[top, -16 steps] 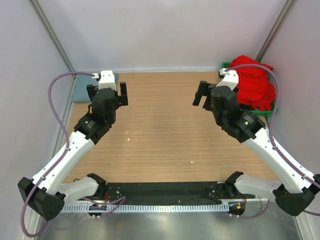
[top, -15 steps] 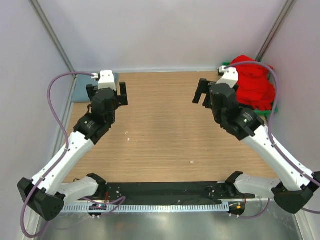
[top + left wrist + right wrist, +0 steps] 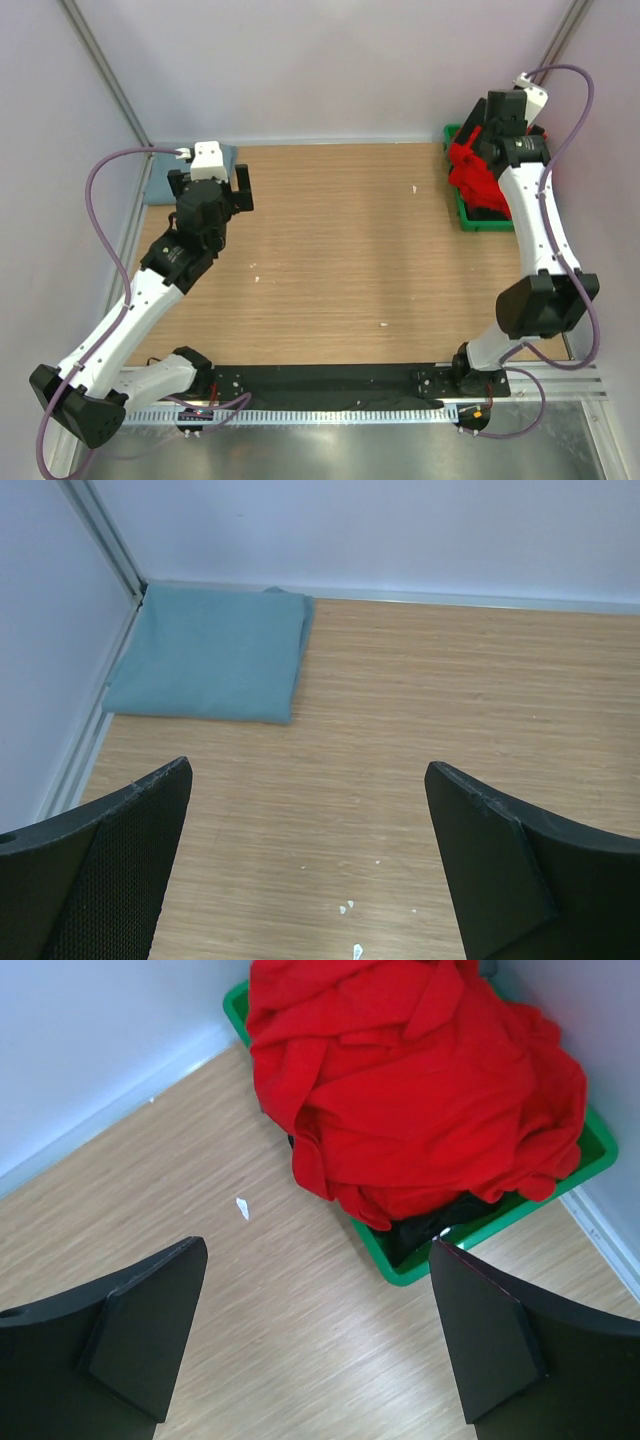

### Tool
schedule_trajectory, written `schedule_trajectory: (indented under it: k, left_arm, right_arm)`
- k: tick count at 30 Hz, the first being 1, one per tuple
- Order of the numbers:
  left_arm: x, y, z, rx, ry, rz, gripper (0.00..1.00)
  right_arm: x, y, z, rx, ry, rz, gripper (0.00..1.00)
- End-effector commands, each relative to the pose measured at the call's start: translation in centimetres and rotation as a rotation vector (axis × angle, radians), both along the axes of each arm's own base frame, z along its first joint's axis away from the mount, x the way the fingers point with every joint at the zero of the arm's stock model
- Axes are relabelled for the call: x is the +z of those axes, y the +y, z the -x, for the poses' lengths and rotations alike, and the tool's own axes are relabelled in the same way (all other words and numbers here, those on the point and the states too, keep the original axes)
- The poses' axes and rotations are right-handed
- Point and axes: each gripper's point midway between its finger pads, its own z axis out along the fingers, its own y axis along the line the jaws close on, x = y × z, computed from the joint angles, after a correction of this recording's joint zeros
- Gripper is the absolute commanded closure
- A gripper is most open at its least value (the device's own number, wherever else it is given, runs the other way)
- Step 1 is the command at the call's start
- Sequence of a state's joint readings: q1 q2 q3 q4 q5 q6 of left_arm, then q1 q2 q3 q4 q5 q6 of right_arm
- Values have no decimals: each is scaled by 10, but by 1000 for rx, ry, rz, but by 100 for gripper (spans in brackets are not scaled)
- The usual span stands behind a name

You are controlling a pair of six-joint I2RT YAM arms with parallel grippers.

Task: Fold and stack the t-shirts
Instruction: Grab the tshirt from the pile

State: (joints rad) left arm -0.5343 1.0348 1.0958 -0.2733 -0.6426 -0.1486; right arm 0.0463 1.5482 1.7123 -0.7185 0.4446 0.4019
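1. Red cloth: the red t-shirts (image 3: 420, 1090) lie heaped and tangled in the green bin (image 3: 590, 1155) at the far right corner of the table (image 3: 330, 250). A dark garment (image 3: 420, 1235) shows beneath them at the bin's near side. The right gripper (image 3: 315, 1252) hovers above the bin's table-side edge, fingers spread wide, holding nothing.
2. Hazard: multiple pick. The folds overlap with no clear boundary between shirts, so one pinch may catch two layers and drag a second shirt out.
3. Hazard: bin disturbance. Judged light plastic; cloth snagged on the rim or pinned under the heap could lift or tip it as the arm withdraws.
4. Hazard: rim strike. The heap bulges over the rim on the table side, so a low approach risks a finger meeting plastic instead of cloth.
5. Hazard: poor hold point. No collar or hem is identifiable, and a grasp mid-bunch would leave the shirt crumpled when laid out.
6. Blue-grey t-shirt (image 3: 205, 655) lies folded in the far left corner, against the wall. The left gripper (image 3: 307, 770) hangs near it, fingers apart and empty. A careless descent there could rumple the finished fold.
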Motion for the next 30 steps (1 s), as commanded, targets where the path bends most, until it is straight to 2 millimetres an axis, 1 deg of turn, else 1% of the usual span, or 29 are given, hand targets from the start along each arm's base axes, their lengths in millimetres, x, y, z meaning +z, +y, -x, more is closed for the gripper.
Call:
schedule_trajectory:
  k: [1, 2, 3, 4, 5, 6, 7, 8, 10, 11, 13, 14, 16, 18, 20, 21, 24, 25, 30]
  left_arm:
    - [13, 1, 1, 0, -41, 29, 0]
    - [14, 0, 1, -2, -39, 28, 0]
    - [15, 1, 2, 0, -39, 29, 0]
    - [16, 1, 3, 0, -40, 32, 0]
    - [17, 2, 3, 2, -41, 33, 0]
    - [16, 2, 4, 4, -38, 32, 0]
    - [18, 2, 4, 3, -40, 37, 0]
    - [19, 2, 5, 1, -43, 40, 0]
    - [18, 2, 6, -4, -39, 42, 0]
    - [18, 1, 6, -6, -39, 42, 0]
    - [18, 2, 6, -3, -38, 41, 1]
    - [18, 2, 6, -1, -35, 40, 0]
    - [18, 2, 6, 1, -32, 41, 0]
    - [18, 3, 6, 1, -32, 41, 0]
    - [18, 3, 6, 5, -29, 35, 0]
    - [17, 3, 6, 5, -28, 35, 0]
    - [17, 3, 5, 7, -23, 33, 0]
    - [17, 3, 5, 7, -23, 33, 0]
    - [15, 1, 4, 4, -13, 33, 0]
  right_arm:
    - [-8, -6, -25, 56, 23, -94, 0]
    - [-15, -8, -31, 61, 39, -99, 1]
    - [-16, -8, -40, 70, 47, -104, 1]
    - [-35, -8, -51, 74, 91, -106, 2]
    - [-43, -9, -58, 77, 112, -103, 3]
    - [-40, -9, -66, 82, 101, -101, 3]
    - [-44, -11, -72, 81, 109, -95, 3]
    - [-54, -13, -84, 79, 126, -91, 5]
    - [-64, -16, -96, 76, 137, -88, 6]
    - [-71, -17, -108, 79, 144, -94, 8]
    - [-85, -17, -116, 86, 172, -99, 11]
    - [-98, -17, -123, 89, 194, -101, 12]
    - [-105, -18, -129, 87, 201, -99, 14]
    - [-119, -22, -134, 76, 217, -93, 15]
    - [-124, -24, -139, 77, 211, -102, 19]
    - [-131, -25, -141, 79, 218, -112, 21]
    - [-132, -23, -148, 97, 203, -137, 35]
    - [-134, -23, -149, 106, 204, -141, 47]
    - [-120, -19, -155, 137, 167, -135, 81]
